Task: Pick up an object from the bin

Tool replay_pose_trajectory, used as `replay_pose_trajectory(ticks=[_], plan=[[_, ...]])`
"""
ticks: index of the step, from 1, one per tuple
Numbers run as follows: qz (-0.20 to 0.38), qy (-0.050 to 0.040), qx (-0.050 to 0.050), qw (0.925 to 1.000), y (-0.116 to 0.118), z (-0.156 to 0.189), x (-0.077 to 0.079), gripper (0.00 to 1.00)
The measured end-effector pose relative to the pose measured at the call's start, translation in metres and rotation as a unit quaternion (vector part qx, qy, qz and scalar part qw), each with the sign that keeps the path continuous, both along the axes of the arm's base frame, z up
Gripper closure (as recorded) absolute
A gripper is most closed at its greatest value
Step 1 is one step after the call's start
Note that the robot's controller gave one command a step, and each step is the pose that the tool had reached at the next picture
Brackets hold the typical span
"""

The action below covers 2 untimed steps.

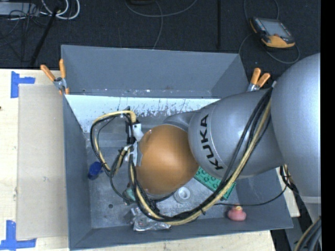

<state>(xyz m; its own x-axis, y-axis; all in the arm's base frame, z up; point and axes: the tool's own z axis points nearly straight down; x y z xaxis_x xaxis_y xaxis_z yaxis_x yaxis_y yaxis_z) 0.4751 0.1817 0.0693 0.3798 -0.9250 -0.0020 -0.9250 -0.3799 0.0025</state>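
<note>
The gripper [140, 219] sat low over the middle of the bin, as picking off the floor needs. The orange cover [162, 161] masked it, so its grip couldn't be told.

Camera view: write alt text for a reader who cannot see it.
A silver robot arm with an orange wrist cover reaches from the right into a grey metal bin. Inside lie a small blue piece, a green studded plate and a pink piece.
</note>
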Motion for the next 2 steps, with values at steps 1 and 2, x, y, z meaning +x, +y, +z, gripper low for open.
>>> replay_pose_trajectory(ticks=[1,2], plan=[[0.016,-0.0046,0.001,0.9999,0.002,0.167,0.012,1.00],[0.014,0.0026,-0.001,0.9999,0.012,0.087,0.042,1.00]])
